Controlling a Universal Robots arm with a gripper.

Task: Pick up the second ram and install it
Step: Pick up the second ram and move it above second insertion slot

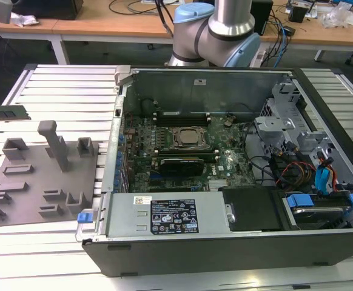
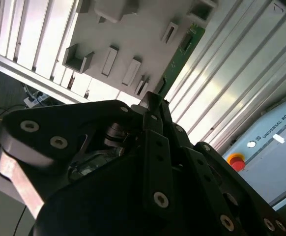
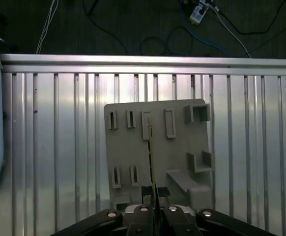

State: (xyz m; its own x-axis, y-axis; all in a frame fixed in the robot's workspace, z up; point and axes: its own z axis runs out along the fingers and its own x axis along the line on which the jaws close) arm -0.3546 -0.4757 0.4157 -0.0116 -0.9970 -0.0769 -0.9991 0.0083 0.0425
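Note:
The second ram (image 3: 152, 162) is a thin green stick, seen edge-on in the first wrist view, running out from between my fingers. My gripper (image 3: 153, 195) is shut on it, hanging above the grey plastic fixture tray (image 3: 133, 147). In the second wrist view the ram (image 2: 180, 59) reaches out past the black gripper (image 2: 153, 101) over the tray (image 2: 133, 39). In the exterior view the ram (image 1: 8, 113) hovers at the far left, just beyond the tray (image 1: 37, 182). The open computer case holds the green motherboard (image 1: 225, 167), with dark memory slots (image 1: 182, 115) beside the processor socket (image 1: 185, 138).
The arm's base (image 1: 213, 30) stands behind the case. A power supply (image 1: 170, 218) lies along the case's front wall, and cables and drive cages (image 1: 310, 157) fill its right side. A box with a red stop button (image 2: 236, 161) sits beside the ribbed metal table (image 3: 256, 147).

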